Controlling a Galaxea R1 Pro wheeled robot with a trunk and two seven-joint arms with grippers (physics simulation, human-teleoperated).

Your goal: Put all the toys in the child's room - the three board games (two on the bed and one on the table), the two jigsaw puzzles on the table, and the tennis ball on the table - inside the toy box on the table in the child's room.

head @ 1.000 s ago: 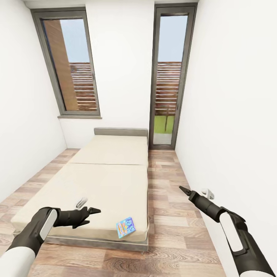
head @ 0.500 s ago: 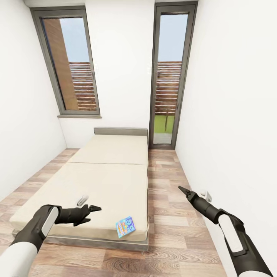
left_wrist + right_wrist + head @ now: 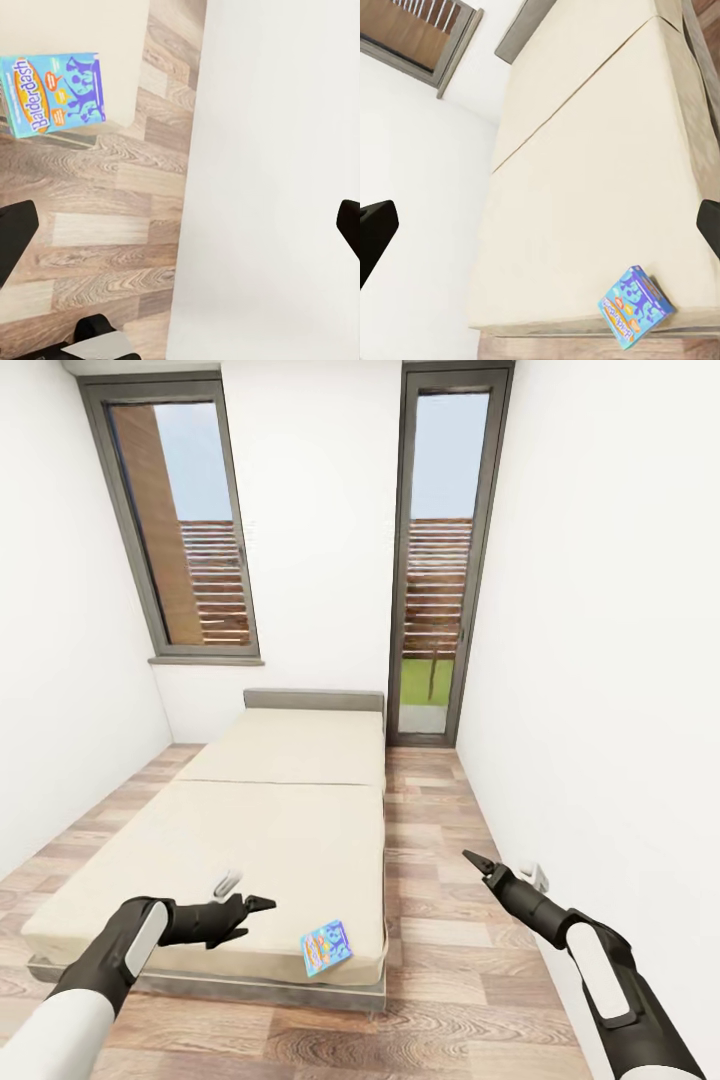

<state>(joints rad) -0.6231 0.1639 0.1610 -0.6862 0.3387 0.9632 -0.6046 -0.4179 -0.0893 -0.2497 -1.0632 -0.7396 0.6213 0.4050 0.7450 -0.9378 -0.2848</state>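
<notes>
Arms reach forward low from either side in the head view. The left gripper [image 3: 258, 905] hangs over the near end of the bed [image 3: 270, 830], its arm bent at the elbow and pointing inward toward the right; in its wrist view its fingertips [image 3: 15, 232] sit far apart at opposite edges, so the jaws are spread and hold nothing. The right gripper [image 3: 470, 859] stretches out over the wooden floor [image 3: 440, 950] between bed and white wall [image 3: 610, 660]; its fingertips [image 3: 375, 229] are likewise wide apart and empty. A blue board game [image 3: 327, 949] lies on the bed's near right corner, overhanging the edge, apart from both grippers.
</notes>
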